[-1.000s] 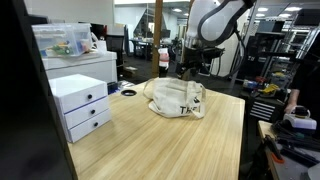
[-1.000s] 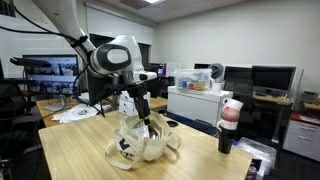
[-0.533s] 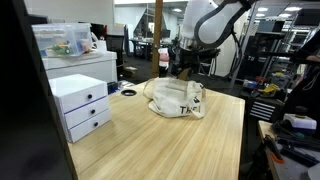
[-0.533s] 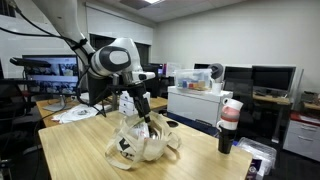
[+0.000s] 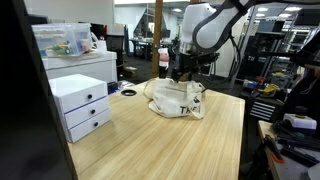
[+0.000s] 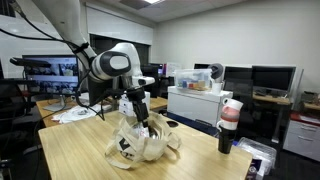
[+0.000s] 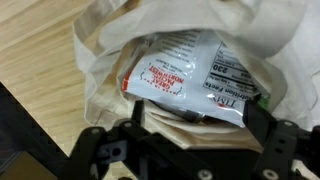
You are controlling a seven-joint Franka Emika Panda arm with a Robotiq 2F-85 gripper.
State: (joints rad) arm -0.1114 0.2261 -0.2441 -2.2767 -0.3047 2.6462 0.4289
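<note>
While the hand hung wide open over the tote bag, it risked snagging cloth, not the food packet.

Bag: cream cloth, dark lettering on side. Packet inside: white, red label patch, black fine print. Gripper: black. Arm: white shell, black joints. Table: pale wood, plank grain lines. Drawer unit: plain white.
</note>
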